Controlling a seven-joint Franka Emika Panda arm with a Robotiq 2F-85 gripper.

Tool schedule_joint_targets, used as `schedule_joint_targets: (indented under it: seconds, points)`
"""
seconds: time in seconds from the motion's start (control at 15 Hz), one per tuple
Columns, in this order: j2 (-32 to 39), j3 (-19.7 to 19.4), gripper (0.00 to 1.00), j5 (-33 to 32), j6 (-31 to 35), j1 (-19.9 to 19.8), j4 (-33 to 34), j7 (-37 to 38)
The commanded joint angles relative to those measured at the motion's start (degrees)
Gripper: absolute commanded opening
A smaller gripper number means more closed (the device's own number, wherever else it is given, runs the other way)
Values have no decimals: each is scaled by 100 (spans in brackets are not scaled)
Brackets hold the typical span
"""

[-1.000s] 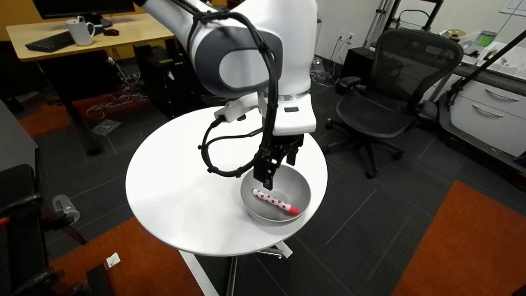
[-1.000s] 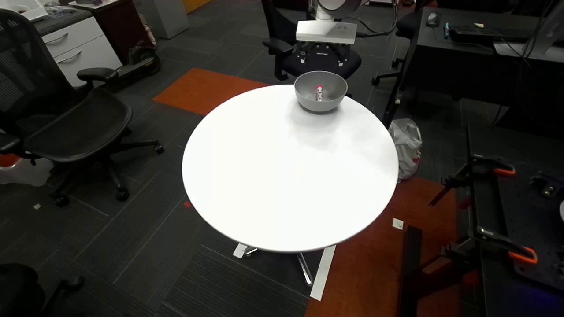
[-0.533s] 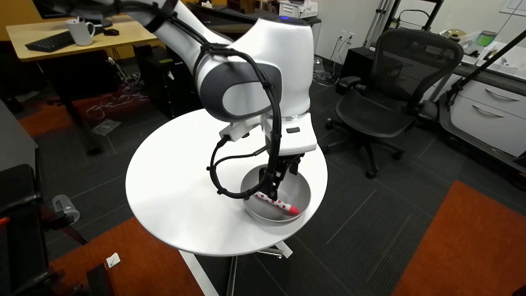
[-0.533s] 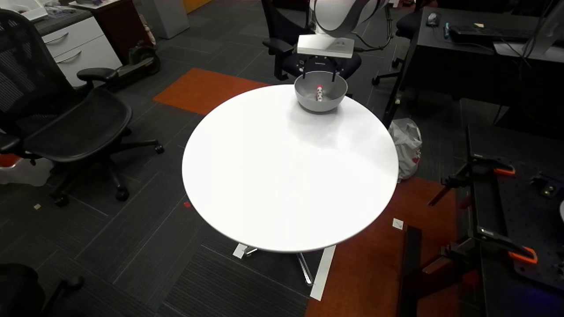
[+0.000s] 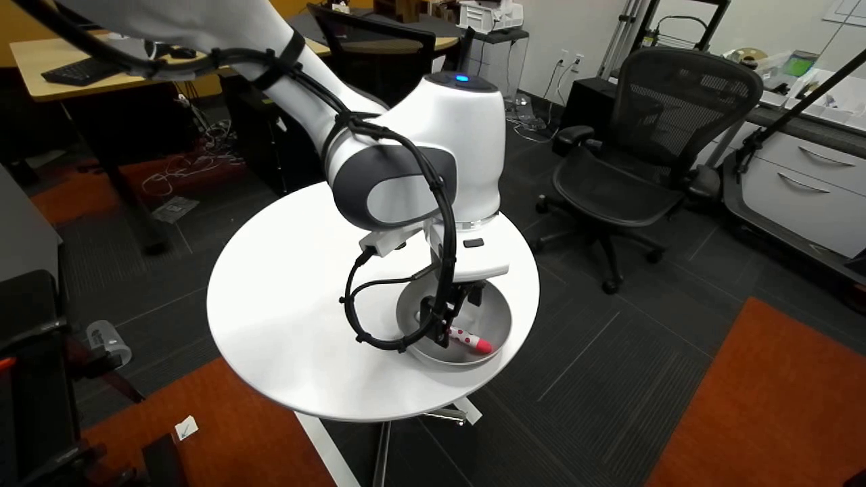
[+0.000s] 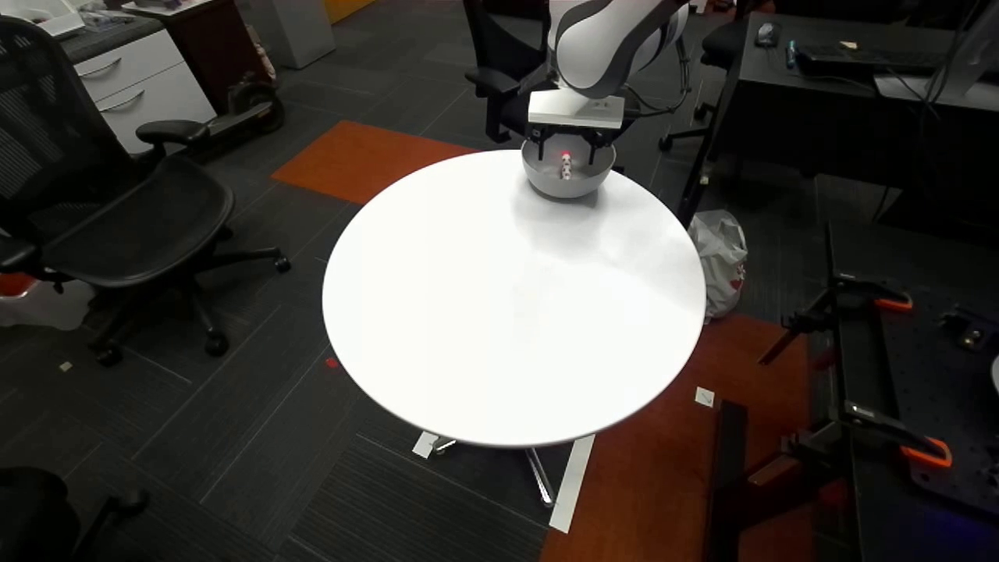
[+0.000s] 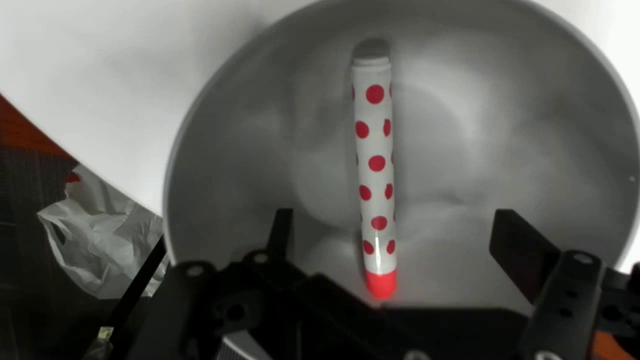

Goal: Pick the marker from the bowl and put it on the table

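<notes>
Wrist view: in the bowl, the marker lies between the 2 jaws of the gripper, which stand wide apart, gripping nothing, presumably straddling it so that closing would pinch across its narrow width. How deep inside the bowl the tips reach, and whether they touch its bottom, is hard to tell; in an exterior view a finger covers part of the marker, and the wrist view crops the bowl's rim.
</notes>
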Motion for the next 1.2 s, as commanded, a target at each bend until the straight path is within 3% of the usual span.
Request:
schedule_joint_targets:
  seconds: [0.0,0.2,0.27,0.33,0.87,1.0,1.13]
  points:
    - [155,75,100,206,-28,-92,210,-256]
    - [215,116,100,225,-102,-143,283,-411]
    - [245,98,75,231,-135,-138,311,-442]
    - [267,87,74,239,-164,-135,331,-504]
    - [405,64,12,266,-211,-159,448,-654]
    - [401,49,0,255,-218,-149,444,-645]
    - [239,-84,5,178,-176,-48,296,-531]
